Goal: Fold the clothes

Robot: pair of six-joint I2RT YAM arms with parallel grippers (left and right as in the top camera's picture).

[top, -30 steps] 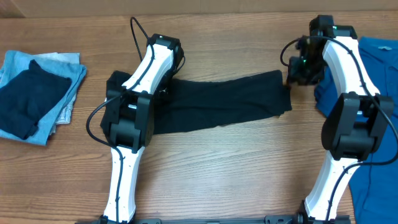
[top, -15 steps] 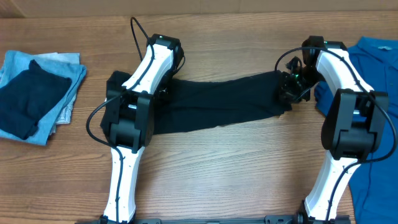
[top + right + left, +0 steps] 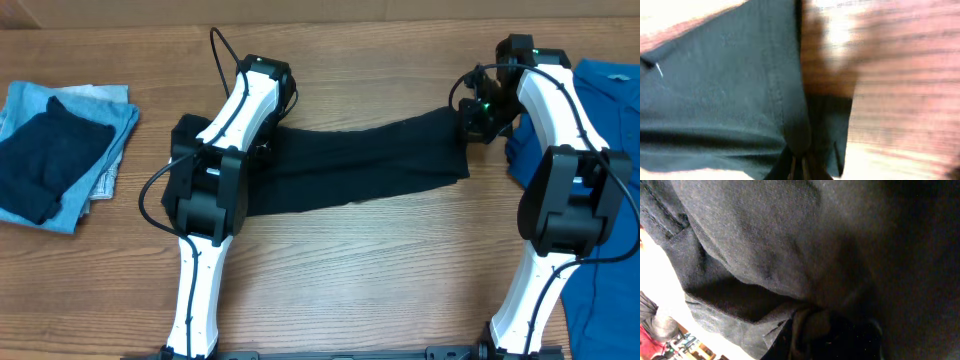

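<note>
Now the right claw (image 3: 470,122), which dipped nearer a moment ago, is back at the far right corner of the long black cloth garment (image 3: 360,160) stretched across the wooden table (image 3: 350,270), pinching its hem, while the left claw (image 3: 265,145) is buried in fabric, grip untellable, so folding likely begins.

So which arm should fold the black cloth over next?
Likely the right: its tool pinches the cloth at its end edge, ready to carry it across. The left arm lies over the other end, its camera filled with cloth.
</note>
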